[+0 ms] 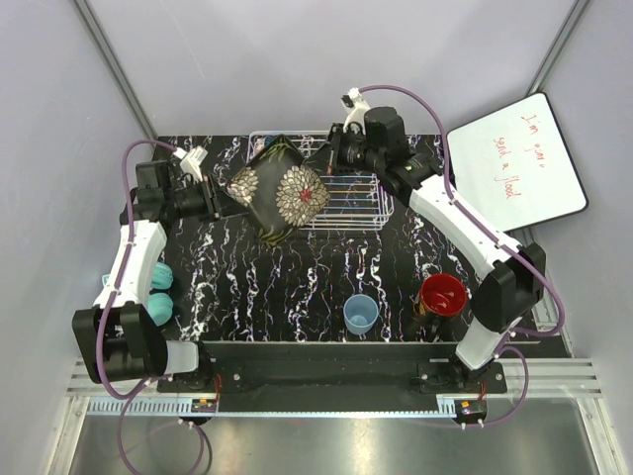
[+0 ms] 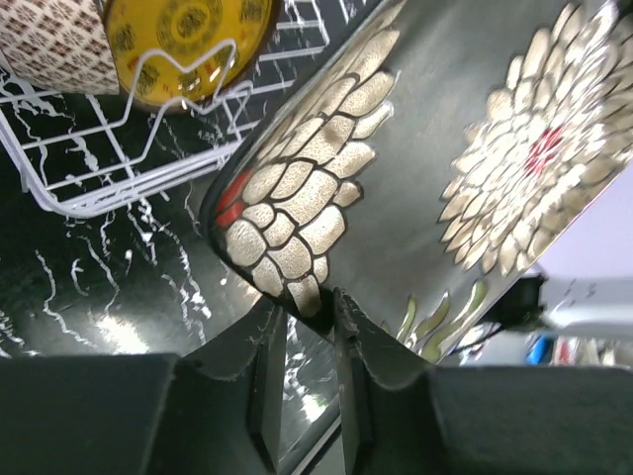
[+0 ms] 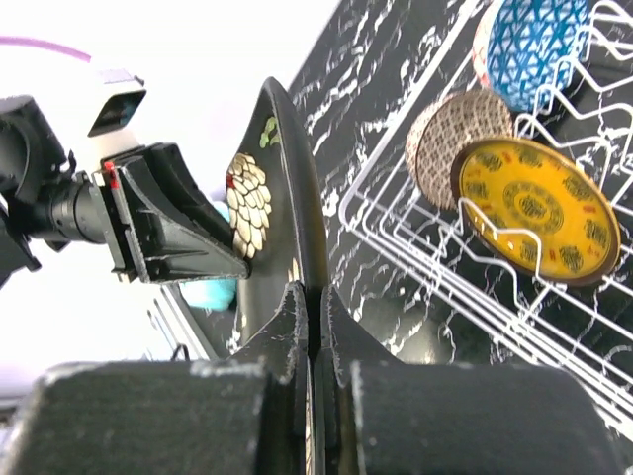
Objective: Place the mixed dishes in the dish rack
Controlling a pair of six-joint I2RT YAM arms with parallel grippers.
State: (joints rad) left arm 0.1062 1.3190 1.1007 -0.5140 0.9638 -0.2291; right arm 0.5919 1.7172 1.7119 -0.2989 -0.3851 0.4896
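Note:
The dark square floral plate hangs tilted in the air beside the left end of the dish rack, held from both sides. My left gripper is shut on its left corner; in the left wrist view the rim of the plate fills the gap at the gripper. My right gripper is shut on the thin edge of the plate. In the rack stand a yellow patterned plate, a beige bowl and a blue bowl. A light blue cup and a red mug stand near the front.
Two teal ribbed balls lie at the left edge next to the left arm. A white board with red writing leans at the back right. Grey walls enclose the black marbled table.

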